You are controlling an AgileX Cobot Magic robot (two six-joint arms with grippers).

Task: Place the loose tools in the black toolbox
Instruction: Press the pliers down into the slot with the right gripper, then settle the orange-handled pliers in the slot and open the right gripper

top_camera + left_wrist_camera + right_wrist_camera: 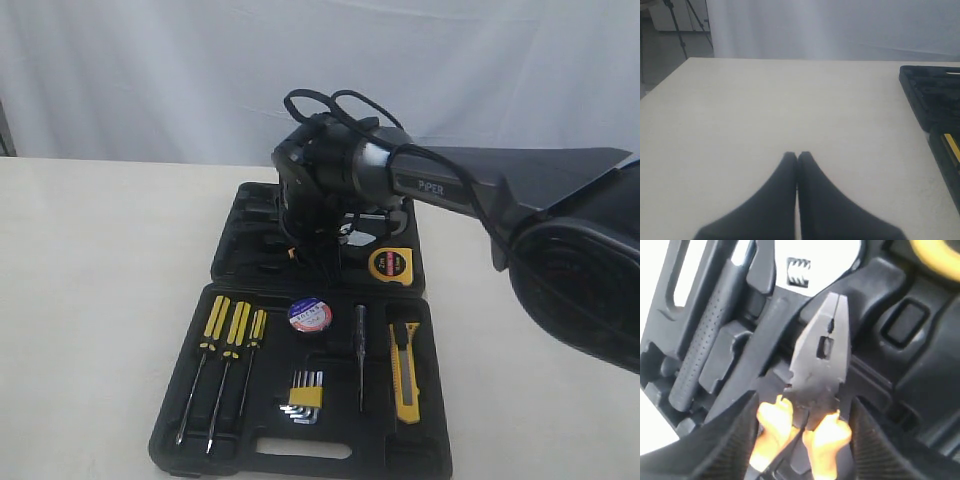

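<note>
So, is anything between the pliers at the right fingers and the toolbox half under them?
Nothing visible. The pliers sit between the right fingers, directly over the toolbox and its black moulding. The tape measure lies off to one side, clear of them.

Left end effector (797, 156) closed; right end effector (801, 415) gripping.

toolbox (190, 440): black moulded plastic, matt, partly stippled
pliers (820, 365): dull grey metal head; orange handles smooth, slightly glossy
tape measure (388, 264): yellow plastic shell, glossy
utility knife (404, 375): yellow and black plastic, smooth
screwdrivers (226, 375): slim metal shafts, plastic-looking handles
right gripper (801, 437): fingers (880, 450) black, matt, finely ridged
table (90, 300): off-white, smooth, matt
backdrop (150, 70): white cloth, softly creased
</note>
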